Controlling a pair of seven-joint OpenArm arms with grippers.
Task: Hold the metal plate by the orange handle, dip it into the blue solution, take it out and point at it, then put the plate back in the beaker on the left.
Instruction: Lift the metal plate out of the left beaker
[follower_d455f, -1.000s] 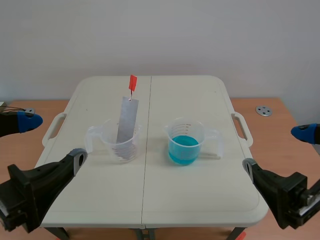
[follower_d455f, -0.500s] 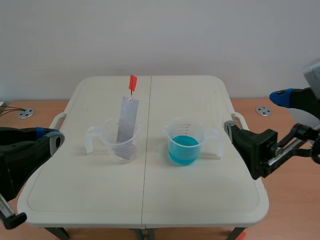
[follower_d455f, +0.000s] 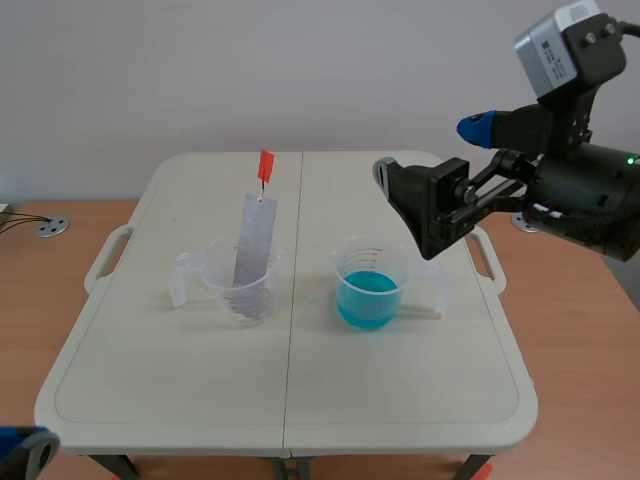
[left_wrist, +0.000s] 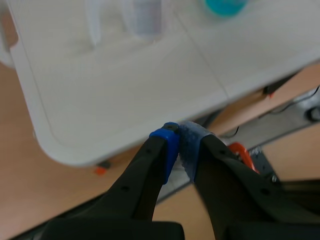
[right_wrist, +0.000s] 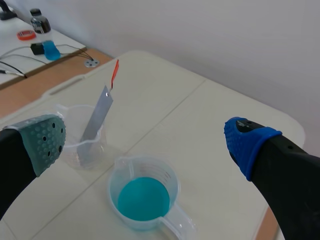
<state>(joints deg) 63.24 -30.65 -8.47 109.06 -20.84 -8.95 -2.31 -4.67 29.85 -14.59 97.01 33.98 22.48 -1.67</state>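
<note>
A brown wooden surface (follower_d455f: 590, 330) surrounds the white table (follower_d455f: 290, 400), with a round metal disc (follower_d455f: 50, 228) on each side.

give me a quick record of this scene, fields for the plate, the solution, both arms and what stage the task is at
plate: metal plate leans in the left beaker, orange handle on top, nothing holding it
solution: blue solution part-fills the right beaker
support: both beakers stand apart on the table
left arm: left gripper low, off the table's near edge, fingers shut on nothing
right arm: right gripper raised over the table's right side, fingers open, empty
stage: plate not yet grasped
</note>
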